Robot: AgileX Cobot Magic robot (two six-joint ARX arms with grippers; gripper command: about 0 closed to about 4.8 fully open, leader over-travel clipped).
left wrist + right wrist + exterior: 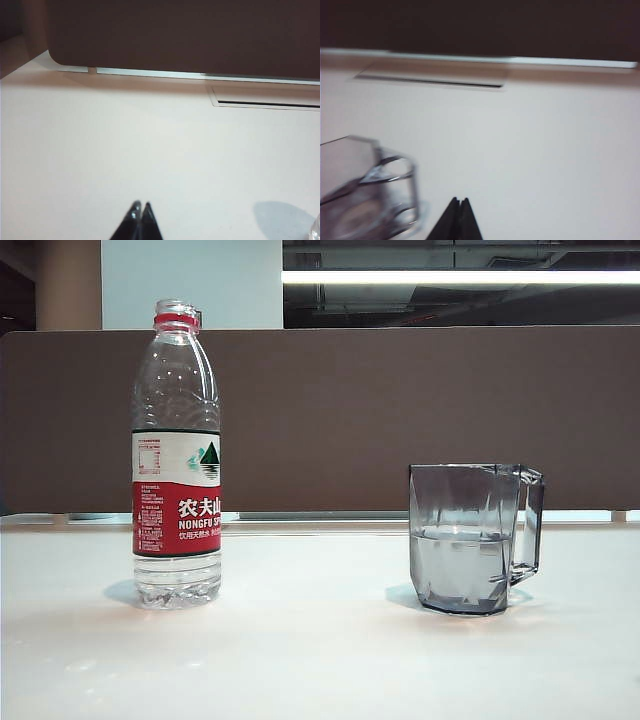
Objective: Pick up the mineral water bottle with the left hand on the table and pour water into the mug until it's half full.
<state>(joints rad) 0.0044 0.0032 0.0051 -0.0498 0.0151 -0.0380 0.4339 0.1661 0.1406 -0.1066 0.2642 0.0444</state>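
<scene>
Closest to us in the left wrist view, the left gripper [140,206] shows as two dark fingertips nearly together, a slight gap between them, low over the white table [125,150]. Ahead of these jaws lies bare tabletop up to a brown partition [190,35]; off to one side of them, at the frame's edge, we catch only a sliver of clear plastic and a soft shadow, too little to name.

We see the right gripper [459,201] in its own blurred wrist view, tips shut together and empty. The mug [367,200] sits just beside these jaws, apart from them.

From the exterior view, neither gripper appears. We see the mineral water bottle [177,455] standing upright, uncapped, on the left, and the smoky mug [472,538] well apart on the right, roughly half full of water, handle pointing right.
</scene>
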